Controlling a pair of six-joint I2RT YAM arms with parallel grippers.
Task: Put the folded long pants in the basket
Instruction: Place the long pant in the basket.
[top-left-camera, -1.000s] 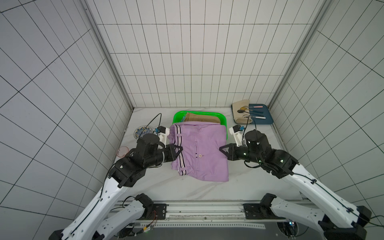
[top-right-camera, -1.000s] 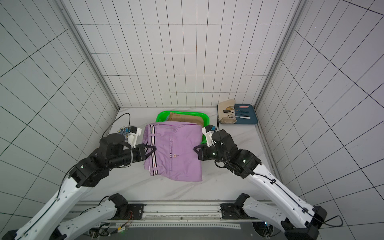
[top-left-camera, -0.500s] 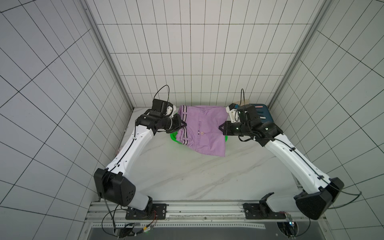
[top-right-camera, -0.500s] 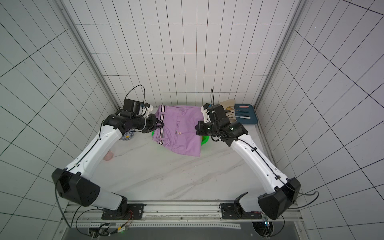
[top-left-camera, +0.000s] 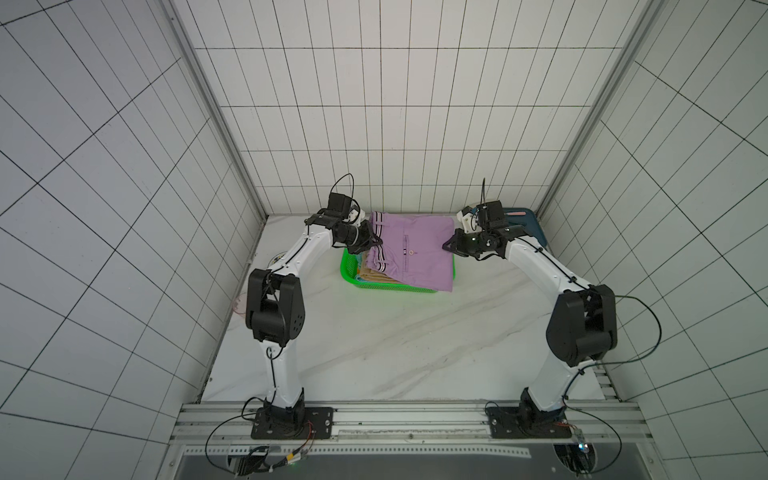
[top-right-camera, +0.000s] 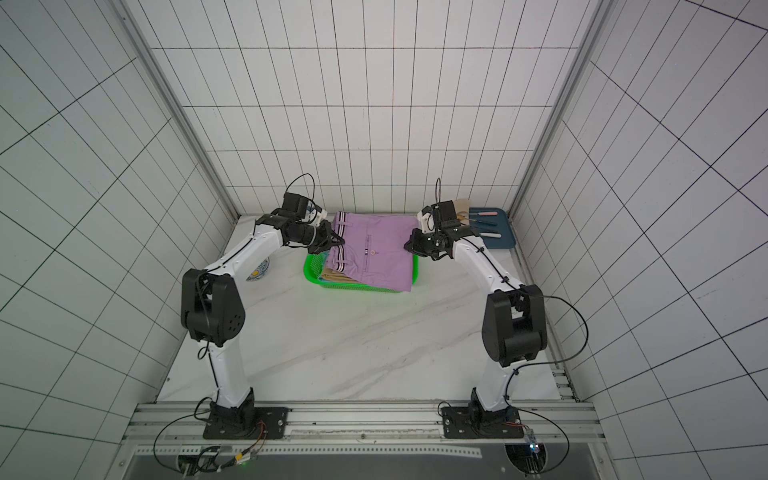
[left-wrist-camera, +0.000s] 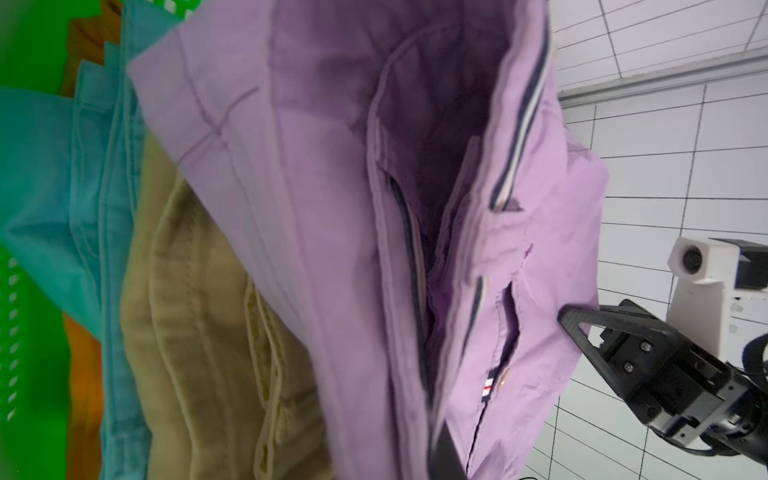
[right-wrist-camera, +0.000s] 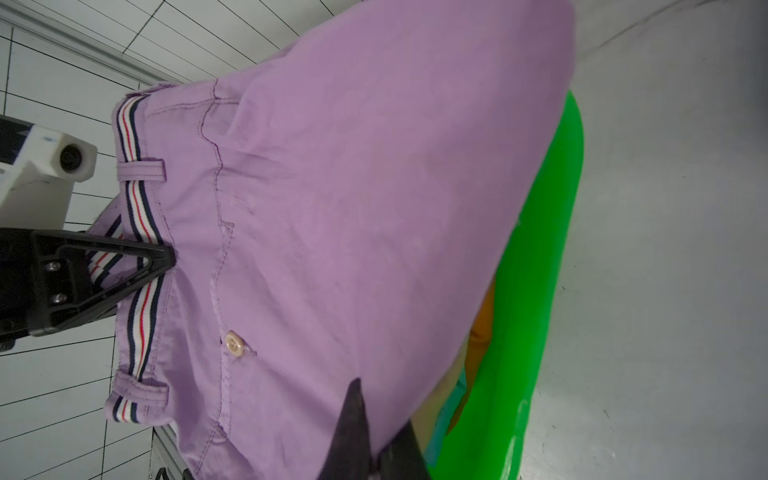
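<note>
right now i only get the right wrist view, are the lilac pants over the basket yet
observer: Yes. In both top views the lilac pants are over the green basket, and their near right corner covers the basket's corner.
operator: what's under them
observer: The left wrist view shows khaki pants, light blue pants and orange pants stacked beneath.
operator: is my gripper really on the cloth
observer: The left wrist view shows the right gripper shut on the far edge of the lilac pants.
</note>
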